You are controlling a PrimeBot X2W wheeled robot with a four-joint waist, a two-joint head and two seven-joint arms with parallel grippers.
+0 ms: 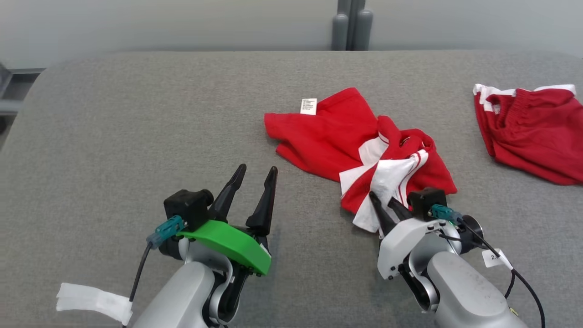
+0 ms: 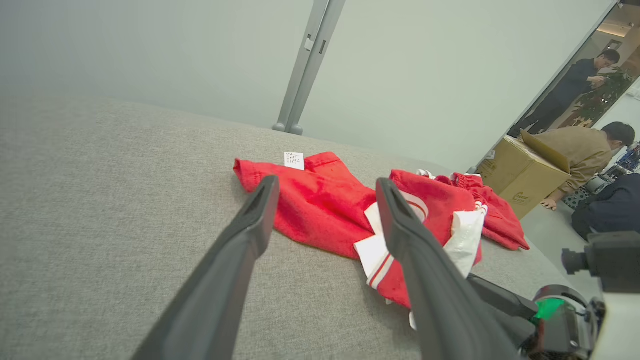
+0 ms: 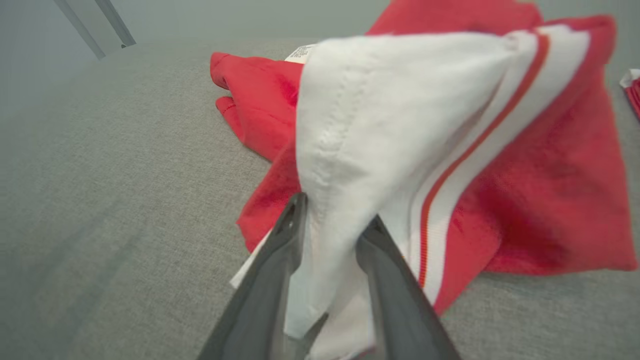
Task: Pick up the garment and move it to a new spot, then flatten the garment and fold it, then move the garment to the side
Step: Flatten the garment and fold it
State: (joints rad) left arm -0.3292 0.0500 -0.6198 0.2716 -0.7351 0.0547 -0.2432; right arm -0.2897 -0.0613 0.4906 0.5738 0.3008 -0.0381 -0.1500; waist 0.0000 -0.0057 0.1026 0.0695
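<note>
1. Grey woven cloth with a fine fleck covers the broad, flat padded surface (image 1: 114, 136), whose far left corner is rounded.
2. The red garment (image 1: 332, 136) lies crumpled right of centre on that surface. It is soft knit with white panels and thin red stripes, and a small printed white label (image 1: 308, 106) sticks out at its far left edge.
3. The right gripper (image 1: 381, 198) sits at the garment's near edge. In the head view its dark tapered fingers end against a white fold.
4. The right wrist view shows no firm hold yet. A stitched white panel runs down between the two fingers (image 3: 280, 250), which are still closing on it, and the cloth rises from them in a peak.
5. The left gripper (image 1: 257, 168) is to the left of the garment, over bare grey cloth. Its long pointed fingers are spread apart with nothing between them, and a glossy green cover (image 1: 227, 243) caps its wrist.
6. The head view shows a second red garment (image 1: 533, 132) far right, with a gathered elastic waistband and white trim, well apart from the first.
7. The left wrist view takes in the room beyond the right end. There is a brown cardboard box (image 2: 515, 175), a crouching person (image 2: 585, 150) bent over it, and a standing person (image 2: 575, 85) farther off.
8. A pale grey post (image 1: 350, 25) stands behind the far edge.
</note>
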